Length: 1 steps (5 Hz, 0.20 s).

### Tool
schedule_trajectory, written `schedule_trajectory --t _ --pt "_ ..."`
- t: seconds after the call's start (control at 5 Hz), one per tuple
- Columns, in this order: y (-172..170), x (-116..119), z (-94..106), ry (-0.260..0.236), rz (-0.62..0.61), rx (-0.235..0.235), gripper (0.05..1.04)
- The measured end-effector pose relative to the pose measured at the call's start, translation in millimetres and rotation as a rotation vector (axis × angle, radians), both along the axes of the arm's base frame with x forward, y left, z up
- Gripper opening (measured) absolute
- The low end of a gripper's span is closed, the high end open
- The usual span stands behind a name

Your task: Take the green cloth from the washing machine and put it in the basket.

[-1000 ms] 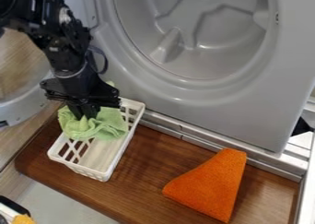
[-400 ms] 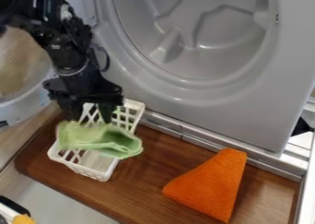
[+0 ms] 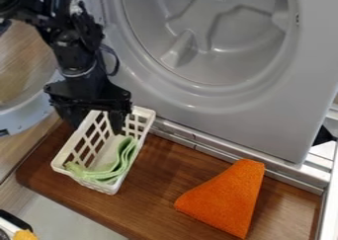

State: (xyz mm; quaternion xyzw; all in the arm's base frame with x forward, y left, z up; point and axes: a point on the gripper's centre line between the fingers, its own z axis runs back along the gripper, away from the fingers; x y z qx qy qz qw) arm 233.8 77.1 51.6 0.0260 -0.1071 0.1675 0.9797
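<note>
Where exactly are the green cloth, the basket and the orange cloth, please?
Green cloth [image 3: 124, 155]: camera view, on its folded right side.
Basket [image 3: 143, 135]: camera view, on its right rim.
Orange cloth [image 3: 224, 197]: camera view, on its middle.

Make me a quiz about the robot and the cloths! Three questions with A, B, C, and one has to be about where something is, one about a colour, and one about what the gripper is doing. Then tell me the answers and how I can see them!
1. Where is the green cloth?
A) Inside the washing machine
B) In the white basket
C) Hanging over the robot arm

2. What colour is the other cloth, the one on the wooden board?
A) Orange
B) Blue
C) Purple

3. How is the gripper?
A) Shut on the green cloth
B) Shut on the other cloth
C) Open

Answers:
1: B, the green cloth lies folded over between the basket's white sides.
2: A, it is bright orange all over.
3: C, its two fingers are spread apart with nothing pinched between them.
</note>
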Motion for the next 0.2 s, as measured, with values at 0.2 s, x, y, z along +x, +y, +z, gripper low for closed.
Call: schedule_trajectory --t 0.2 --pt "-3.7 1.9 4.1 -0.021 -0.007 -0.017 1.006"
